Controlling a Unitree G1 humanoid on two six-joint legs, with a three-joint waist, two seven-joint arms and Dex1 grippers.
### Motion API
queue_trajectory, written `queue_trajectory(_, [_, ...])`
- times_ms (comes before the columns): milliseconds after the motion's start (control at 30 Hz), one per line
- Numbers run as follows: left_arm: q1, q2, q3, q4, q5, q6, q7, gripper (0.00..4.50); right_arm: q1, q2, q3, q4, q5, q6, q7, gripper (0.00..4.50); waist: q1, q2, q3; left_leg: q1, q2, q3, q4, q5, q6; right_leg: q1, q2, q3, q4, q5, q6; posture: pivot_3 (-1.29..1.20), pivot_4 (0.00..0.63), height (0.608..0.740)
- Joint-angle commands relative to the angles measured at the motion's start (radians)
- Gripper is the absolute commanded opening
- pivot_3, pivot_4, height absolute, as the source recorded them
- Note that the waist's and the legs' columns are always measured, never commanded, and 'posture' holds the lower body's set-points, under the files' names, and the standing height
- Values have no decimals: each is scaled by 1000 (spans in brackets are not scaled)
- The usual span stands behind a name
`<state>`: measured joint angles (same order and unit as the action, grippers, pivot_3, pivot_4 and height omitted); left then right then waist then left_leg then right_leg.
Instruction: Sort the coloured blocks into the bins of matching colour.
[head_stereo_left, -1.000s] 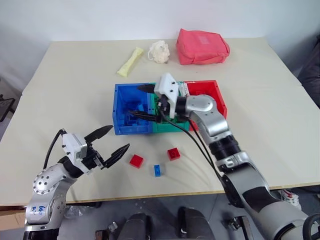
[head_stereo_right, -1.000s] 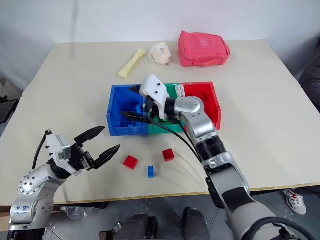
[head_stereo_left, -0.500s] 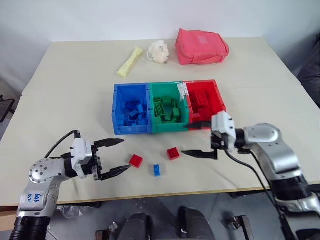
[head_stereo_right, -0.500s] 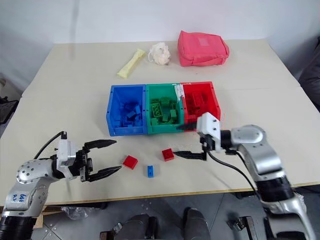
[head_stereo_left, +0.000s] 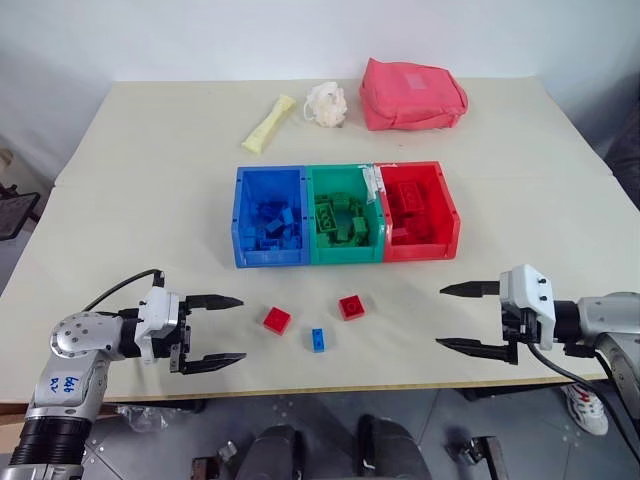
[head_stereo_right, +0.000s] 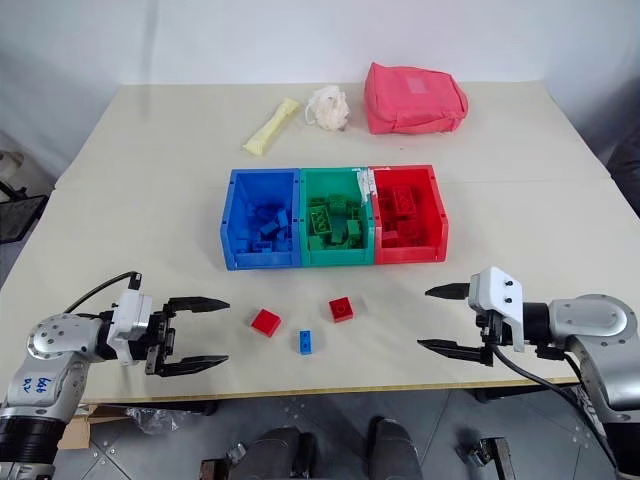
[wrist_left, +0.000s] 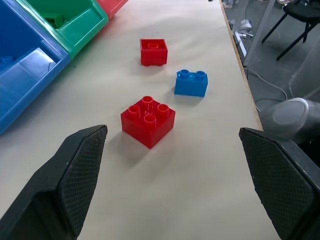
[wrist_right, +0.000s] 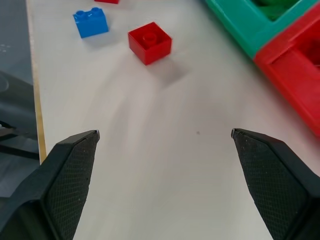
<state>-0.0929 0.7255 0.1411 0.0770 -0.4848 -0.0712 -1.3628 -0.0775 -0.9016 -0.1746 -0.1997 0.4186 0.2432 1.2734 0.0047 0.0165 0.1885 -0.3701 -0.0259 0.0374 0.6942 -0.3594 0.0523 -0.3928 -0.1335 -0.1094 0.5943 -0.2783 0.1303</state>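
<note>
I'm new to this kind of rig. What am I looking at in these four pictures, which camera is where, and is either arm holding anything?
A two-armed humanoid robot faces a beige table. Two pictures come from its head camera, two from its wrists, looking along the fingers. The left end effector and right end effector are both open and hold nothing. On the table stand three joined plastic bins, blue, green, red, with bricks inside. In front lie two red studded bricks and one blue brick. Behind sit a pink fabric pouch, a white crumpled wad and a yellow packet.
</note>
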Motion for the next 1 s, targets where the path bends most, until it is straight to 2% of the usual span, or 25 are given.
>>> queue_trajectory(33, [38, 19, 38, -11, -15, -10, -9, 4500, 11, -19, -49, -27, 37, -3, 4, 4433, -2, 0, 0, 0, 0, 0, 0, 0, 0, 0, 0, 0, 0, 0, 0, 0, 150, 740])
queue_trajectory(400, [109, -9, 48, -119, -20, 31, 66, 4500, -36, -24, -22, -22, 49, 21, 14, 4433, 4, 0, 0, 0, 0, -1, 1, 0, 0, 0, -2, 1, -1, 0, 0, 0, 150, 740])
queue_trajectory(700, [86, -42, 9, -192, 31, 99, 207, 4500, -37, -21, -21, -36, 50, 31, 7, 4433, 9, 0, 0, 0, 0, 0, 1, 0, 0, 0, -1, 1, 0, 0, 0, 0, 150, 740])
queue_trajectory(867, [3, -73, -108, -168, 96, 140, 235, 4500, -42, -16, -18, -44, 48, 39, -10, 4433, 22, 0, 0, 0, 0, 0, 2, 0, 0, 1, 0, 1, 0, 0, 0, 0, 150, 740])
queue_trajectory(1000, [-49, -97, -144, -120, 117, 123, 236, 4500, -35, -17, -24, -61, 57, 48, -22, 4433, 20, 0, 0, 0, 0, 0, 3, 0, 0, 1, 1, 1, 0, 0, 0, 0, 150, 740])
